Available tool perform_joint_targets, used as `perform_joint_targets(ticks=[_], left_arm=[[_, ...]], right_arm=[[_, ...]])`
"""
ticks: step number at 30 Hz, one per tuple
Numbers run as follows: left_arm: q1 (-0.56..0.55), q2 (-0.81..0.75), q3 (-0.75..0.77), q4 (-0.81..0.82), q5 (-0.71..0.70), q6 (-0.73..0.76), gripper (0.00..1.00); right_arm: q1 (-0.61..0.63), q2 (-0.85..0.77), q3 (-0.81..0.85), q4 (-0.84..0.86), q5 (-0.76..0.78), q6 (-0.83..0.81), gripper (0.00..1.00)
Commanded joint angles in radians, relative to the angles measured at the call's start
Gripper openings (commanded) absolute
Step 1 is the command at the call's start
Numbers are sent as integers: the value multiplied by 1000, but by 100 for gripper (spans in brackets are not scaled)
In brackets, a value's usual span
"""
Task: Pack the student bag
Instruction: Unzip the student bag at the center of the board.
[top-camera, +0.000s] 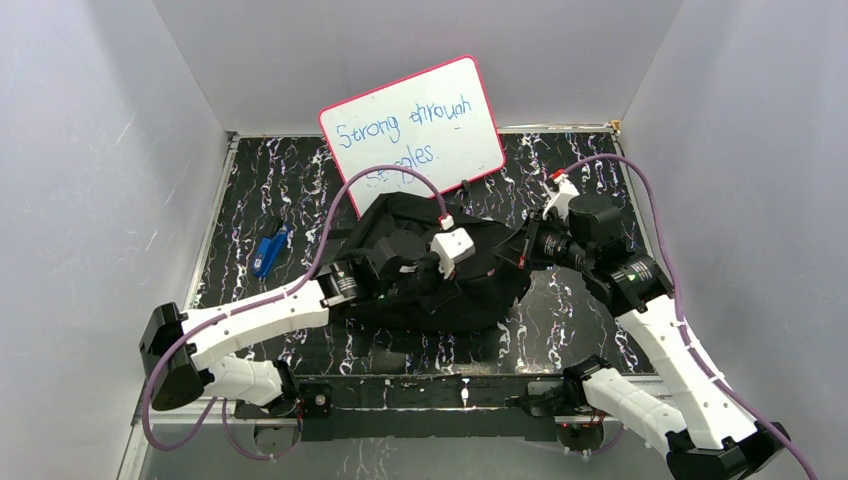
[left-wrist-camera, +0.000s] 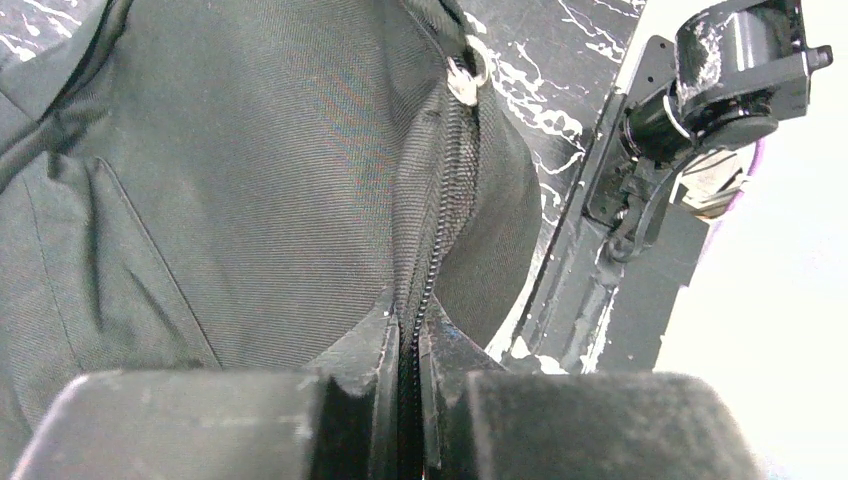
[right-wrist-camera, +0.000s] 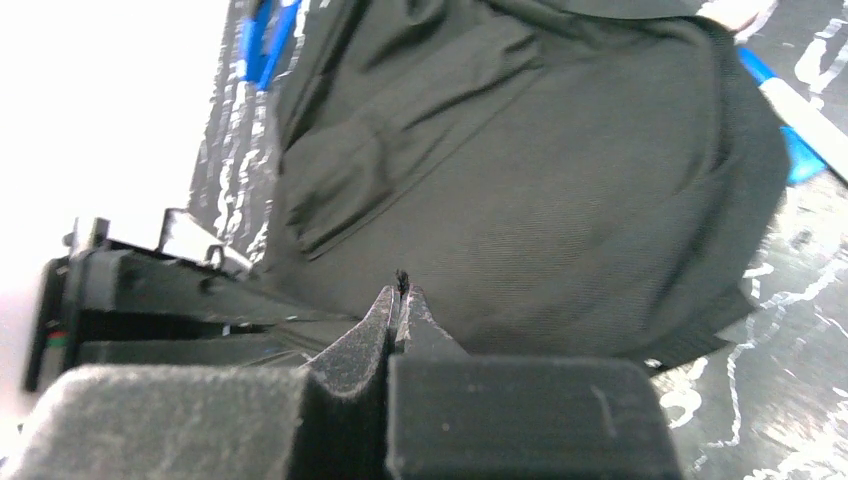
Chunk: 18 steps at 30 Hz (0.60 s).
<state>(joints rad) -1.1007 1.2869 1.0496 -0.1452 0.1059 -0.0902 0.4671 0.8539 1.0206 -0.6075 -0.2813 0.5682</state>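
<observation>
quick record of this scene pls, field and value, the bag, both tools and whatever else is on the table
bag: black backpack lying mid table
zipper: runs from the left tool up to a metal pull
left tool: shut on the bag's zipper seam
right tool: shut, pinching a bit of black material at the bag's right edge
whiteboard: pink frame, blue handwriting, propped behind the bag
blue stapler: on the table left of the bag, apart from it
</observation>
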Motion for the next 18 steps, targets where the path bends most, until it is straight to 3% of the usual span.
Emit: perform_joint_targets(ticks=[1, 18], left_arm=[[-10, -96, -59, 16, 53, -53, 0], [-60, -265, -260, -104, 61, -247, 0]], right_arm=[[4, -8, 34, -39, 218, -22, 0], [4, 109, -24, 3, 533, -55, 0]])
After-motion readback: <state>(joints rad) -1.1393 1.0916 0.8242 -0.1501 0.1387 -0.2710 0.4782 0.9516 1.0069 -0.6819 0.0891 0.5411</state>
